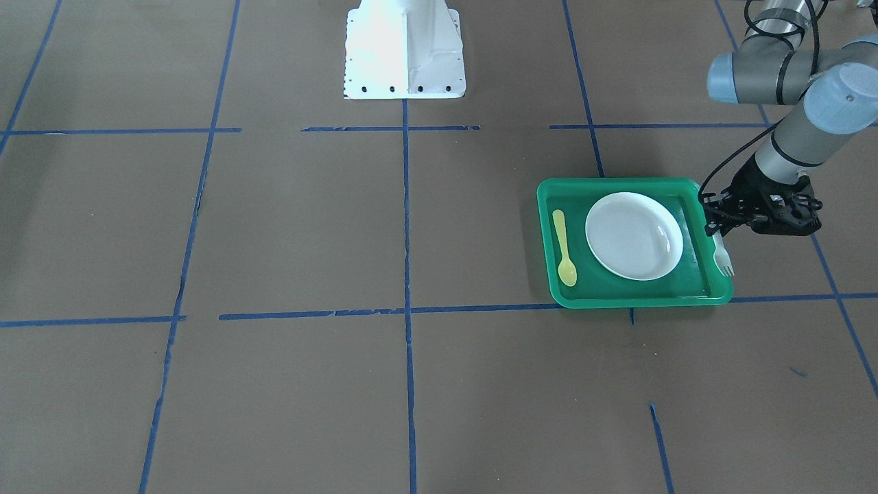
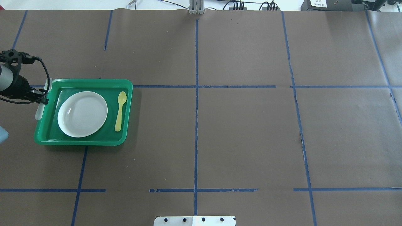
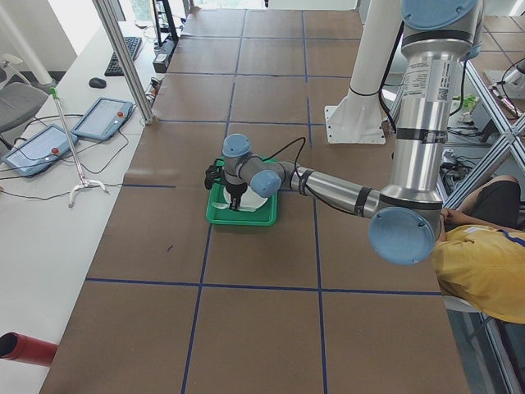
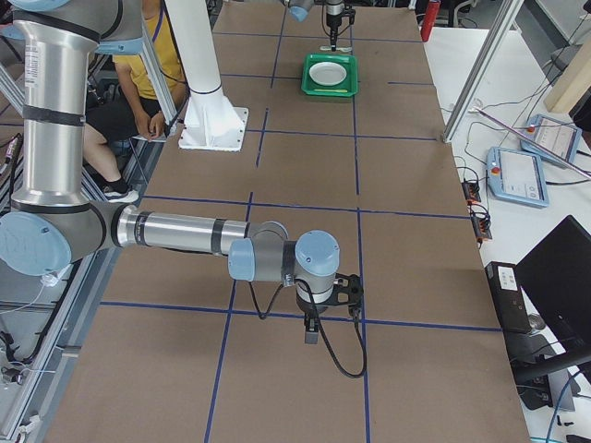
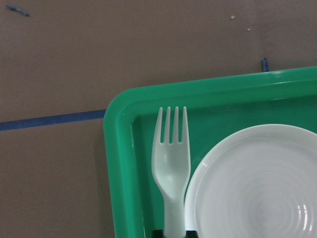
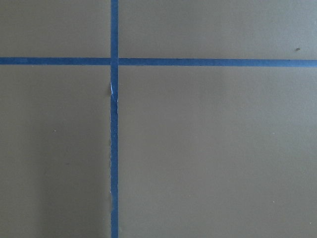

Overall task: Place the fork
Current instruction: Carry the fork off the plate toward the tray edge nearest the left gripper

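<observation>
My left gripper point(image 1: 717, 232) is shut on the handle of the white plastic fork point(image 1: 724, 259). It holds the fork at the green tray's point(image 1: 638, 300) edge on the robot's left. In the left wrist view the fork point(image 5: 171, 158) lies over the strip of tray point(image 5: 119, 148) between the rim and the white plate point(image 5: 252, 183), tines pointing away from the robot. In the overhead view the gripper point(image 2: 44, 95) and fork point(image 2: 39, 110) sit at the tray's left rim. My right gripper point(image 4: 314, 328) shows only in the exterior right view, empty above the table, and I cannot tell whether it is open or shut.
The white plate point(image 1: 634, 235) fills the tray's middle. A yellow spoon point(image 1: 564, 247) lies in the tray on the plate's other side. The robot's white base point(image 1: 405, 51) stands at the table's edge. Blue tape lines cross the brown table.
</observation>
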Controlling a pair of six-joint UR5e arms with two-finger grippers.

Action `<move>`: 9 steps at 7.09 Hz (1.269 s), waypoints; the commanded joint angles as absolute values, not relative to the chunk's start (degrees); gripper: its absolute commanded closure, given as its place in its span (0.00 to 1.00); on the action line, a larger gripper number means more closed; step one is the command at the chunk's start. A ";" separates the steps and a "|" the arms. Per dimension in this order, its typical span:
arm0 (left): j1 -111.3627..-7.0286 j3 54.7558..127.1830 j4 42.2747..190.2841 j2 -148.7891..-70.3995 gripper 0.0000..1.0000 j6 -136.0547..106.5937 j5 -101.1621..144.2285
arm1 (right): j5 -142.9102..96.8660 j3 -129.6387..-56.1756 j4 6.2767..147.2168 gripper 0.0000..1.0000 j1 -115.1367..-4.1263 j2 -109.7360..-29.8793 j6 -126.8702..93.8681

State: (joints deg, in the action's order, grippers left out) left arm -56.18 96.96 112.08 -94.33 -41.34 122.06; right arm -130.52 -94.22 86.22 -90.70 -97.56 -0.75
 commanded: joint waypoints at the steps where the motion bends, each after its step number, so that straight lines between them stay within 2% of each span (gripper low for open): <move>1: -56.07 94.49 112.85 -94.92 1.00 -42.27 122.17 | -130.52 -94.22 86.22 0.00 -90.70 -97.56 -0.79; 8: -53.36 92.20 116.10 -95.71 1.00 -46.93 122.26 | -130.52 -94.22 86.22 0.00 -90.70 -97.56 -0.79; 9: -53.18 92.28 116.10 -95.71 0.68 -46.93 122.26 | -130.43 -94.22 86.22 0.00 -90.70 -97.56 -0.79</move>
